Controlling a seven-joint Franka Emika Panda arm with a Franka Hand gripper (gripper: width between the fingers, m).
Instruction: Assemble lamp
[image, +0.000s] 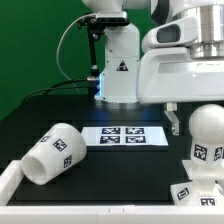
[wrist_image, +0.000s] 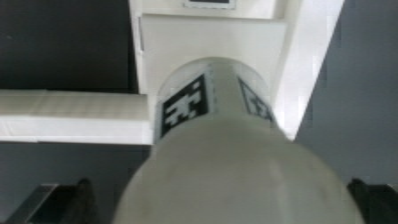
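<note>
The round-headed white bulb (image: 206, 142) stands upright on the angular white base (image: 192, 196) at the exterior view's right. In the wrist view the bulb (wrist_image: 222, 150) fills the middle, with the base (wrist_image: 80, 115) under it. My gripper (image: 198, 114) hangs over the bulb head and straddles it. In the wrist view my gripper (wrist_image: 212, 203) has a dark finger (wrist_image: 61, 203) on each side of the bulb, with a small gap showing on both sides, so it looks open. The tapered shade (image: 55, 152) lies on its side at the exterior view's left.
The marker board (image: 123, 135) lies on the black table between the shade and the bulb. The white robot pedestal (image: 118, 70) stands behind it. A white rim (image: 60, 210) borders the table's front edge.
</note>
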